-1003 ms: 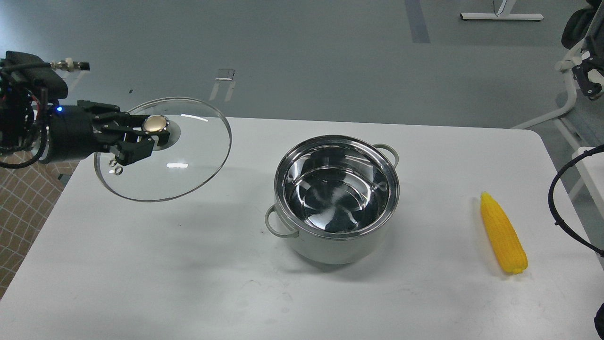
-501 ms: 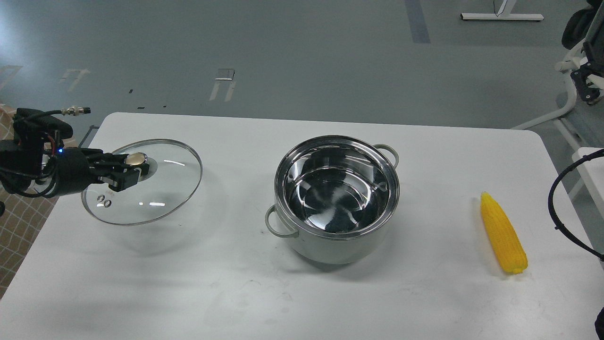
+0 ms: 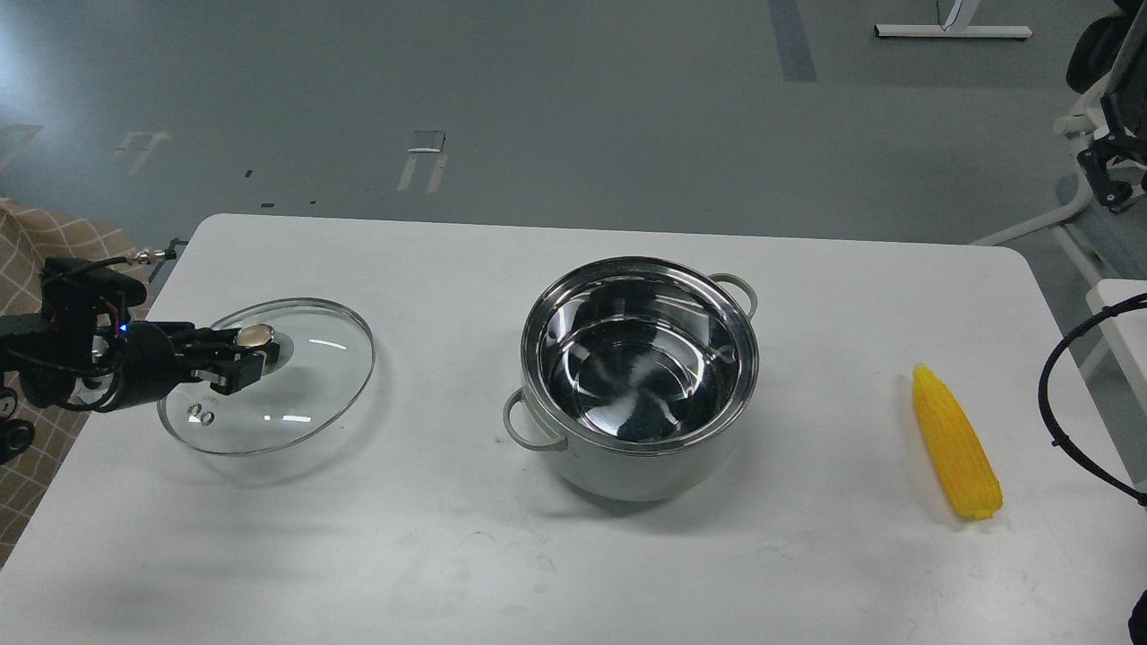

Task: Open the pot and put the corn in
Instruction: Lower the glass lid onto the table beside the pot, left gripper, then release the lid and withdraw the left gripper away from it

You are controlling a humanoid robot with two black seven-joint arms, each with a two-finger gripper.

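The pale grey-green pot (image 3: 638, 466) stands open in the middle of the white table, its shiny steel inside empty. The yellow corn cob (image 3: 955, 442) lies on the table at the right, pointed end away from me. My left gripper (image 3: 254, 349) is shut on the gold knob of the flat glass lid (image 3: 287, 399), holding it low over the table's left side, left of the pot. My right gripper is out of view; only a black cable loop (image 3: 1062, 394) shows at the right edge.
The white table (image 3: 448, 546) ends close to the lid on the left. A checked cloth (image 3: 36, 260) lies beyond that edge. White frame legs and dark gear (image 3: 1098, 170) stand at the far right on the grey floor.
My left gripper has carried the lid down and a little toward me, from high over the table's back left to just above or on the tabletop. Pot and corn have not moved.
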